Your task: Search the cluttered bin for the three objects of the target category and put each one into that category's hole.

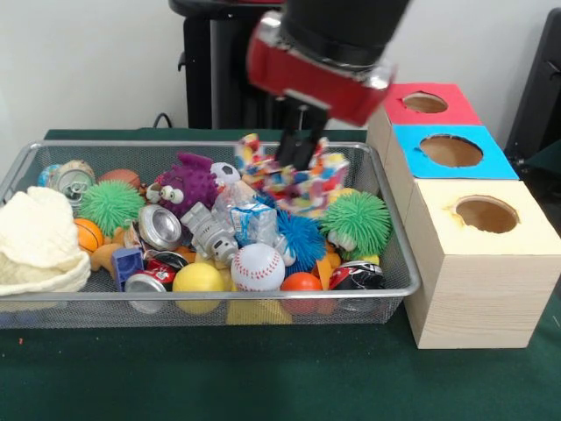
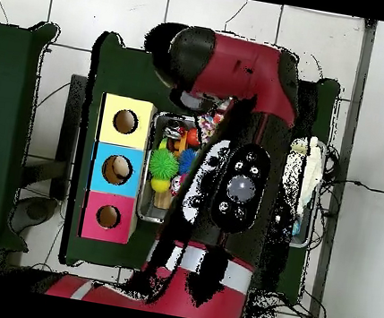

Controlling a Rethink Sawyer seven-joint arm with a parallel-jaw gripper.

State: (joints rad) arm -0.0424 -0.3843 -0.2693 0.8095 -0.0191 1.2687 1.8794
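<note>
Arm (image 2: pixel 228 181): glossy red and black shell, covering most of the bin from overhead; it comes down over the bin's back middle.
Boxes (image 1: pixel 478 281): pale wood blocks in a row just right of the bin, tops painted cream, blue and red, each with one round hole; nearest hole (image 1: pixel 486 213) cream, next (image 1: pixel 450 150) blue, far (image 1: pixel 425 103) red.
Bin (image 1: pixel 202 298): wire mesh tray, thin metal rim, packed full.
Cloth (image 1: pixel 35 241): soft cream bundle draped over the bin's left end.
Patterned cloth (image 1: pixel 294 180): bunched multicoloured fabric, lifted above the clutter at the bin's back right; I judge it the item in hand.
Gripper (image 1: pixel 298 151): dark fingers closed on the patterned cloth.
Spiky balls: green rubbery one (image 1: pixel 355 219) at right, another (image 1: pixel 110 203) at left, blue one (image 1: pixel 302 241) between.
Purple monster (image 1: pixel 186 182): bristly, googly eyes.
Baseball (image 1: pixel 258 267): white, red stitching, smooth, near the front rim.
Cans: crushed shiny metal, one (image 1: pixel 159 227) left of centre.
Step advice: lift straight until loose folds clear the rim and neighbours, then carry right; limp cloth may snag or swing, so centre it over the hole before release. Which hole fits cannot be told here.
</note>
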